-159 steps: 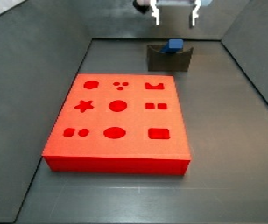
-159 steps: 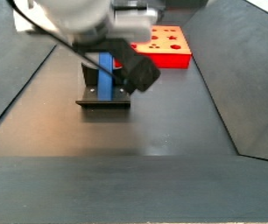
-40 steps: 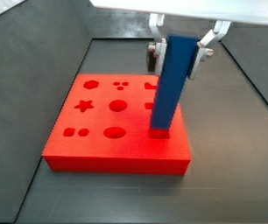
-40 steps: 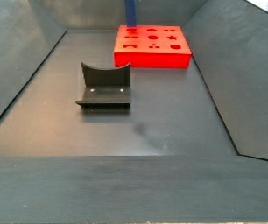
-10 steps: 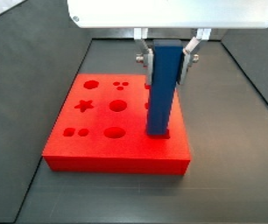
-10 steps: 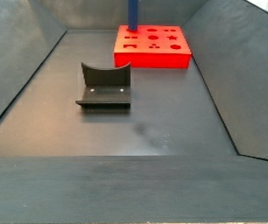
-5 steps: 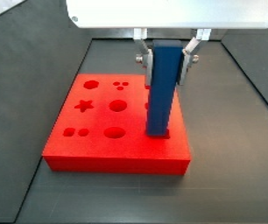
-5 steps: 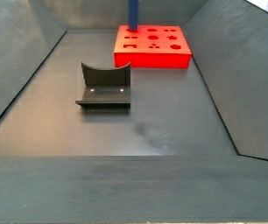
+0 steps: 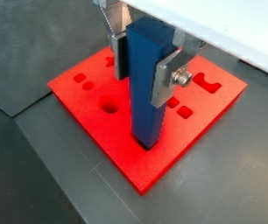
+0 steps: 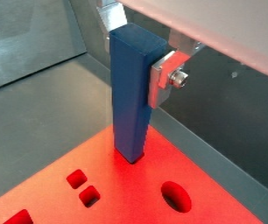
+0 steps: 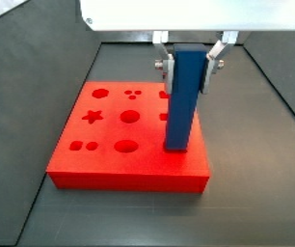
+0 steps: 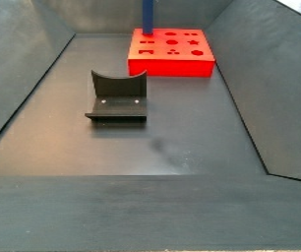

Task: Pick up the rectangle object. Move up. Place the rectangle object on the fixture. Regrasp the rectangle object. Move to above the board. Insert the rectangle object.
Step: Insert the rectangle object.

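Observation:
My gripper [image 11: 186, 63] is shut on the upper part of the rectangle object [image 11: 181, 101], a long blue bar held upright. Both wrist views show the silver fingers [image 9: 165, 80] clamped on opposite sides of the bar [image 9: 144, 92], [image 10: 130, 96]. The bar's lower end meets the top of the red board [image 11: 112, 135] at its near right corner. It covers the cut-out there, and how deep it sits I cannot tell. Only a short piece of the bar [image 12: 150, 12] shows above the board [image 12: 173, 61] at one side view's upper edge. The dark fixture [image 12: 116, 96] stands apart with nothing on it.
Dark sloping walls [image 12: 35, 79] enclose the grey floor [image 12: 166, 138]. The board's other cut-outs, a star [image 11: 93, 117], circles and small squares, lie open beside the bar. The board [image 9: 160, 162] sits close to a floor edge [image 10: 207, 162].
In a side view the gripper and the upright bar have shifted slightly to the right over the last half second. The fixture and board have not moved.

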